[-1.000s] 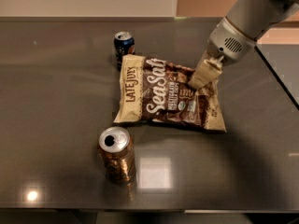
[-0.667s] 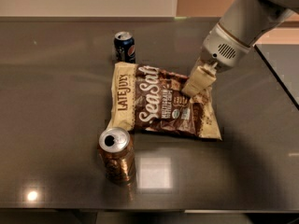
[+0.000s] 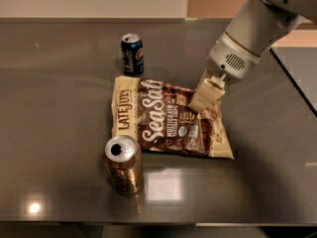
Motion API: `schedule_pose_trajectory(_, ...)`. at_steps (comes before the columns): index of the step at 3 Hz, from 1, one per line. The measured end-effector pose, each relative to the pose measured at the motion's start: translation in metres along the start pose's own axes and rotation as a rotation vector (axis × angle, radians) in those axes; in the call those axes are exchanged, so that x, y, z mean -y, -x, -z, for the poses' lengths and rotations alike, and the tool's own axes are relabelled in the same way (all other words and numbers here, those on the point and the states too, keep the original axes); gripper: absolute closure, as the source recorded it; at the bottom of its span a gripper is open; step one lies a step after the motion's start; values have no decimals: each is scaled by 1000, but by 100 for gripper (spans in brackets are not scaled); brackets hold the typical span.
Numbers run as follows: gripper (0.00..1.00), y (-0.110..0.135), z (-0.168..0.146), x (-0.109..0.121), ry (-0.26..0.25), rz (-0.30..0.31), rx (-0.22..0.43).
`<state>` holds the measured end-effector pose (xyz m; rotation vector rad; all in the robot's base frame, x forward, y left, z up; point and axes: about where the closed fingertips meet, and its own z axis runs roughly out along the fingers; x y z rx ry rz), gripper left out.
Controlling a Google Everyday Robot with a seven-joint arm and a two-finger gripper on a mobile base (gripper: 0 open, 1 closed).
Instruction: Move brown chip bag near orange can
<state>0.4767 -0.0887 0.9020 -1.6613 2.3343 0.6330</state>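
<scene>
Bag: flat on desk, centre; lower-left corner just beside orange can, contact unclear.
Pepsi can: upright, behind bag, apart.
End effector: at bag's upper-right part, partly open, grip on bag unclear.

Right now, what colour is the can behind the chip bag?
Dark blue can, camera view; the hand is at the chip bag's edge.

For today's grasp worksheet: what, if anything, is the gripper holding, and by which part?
Cannot be told: the gripper touches the bag at its upper right, but a grip is not visible.
</scene>
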Motion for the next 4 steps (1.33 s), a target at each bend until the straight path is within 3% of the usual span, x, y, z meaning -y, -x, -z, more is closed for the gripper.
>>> schedule_pose_trajectory(2,17,5,0,3,-18,4,15)
schedule_pose_trajectory(3,0,8,0,4,-25,6,20)
schedule_pose_trajectory(4,0,8,0,4,-26,6,21)
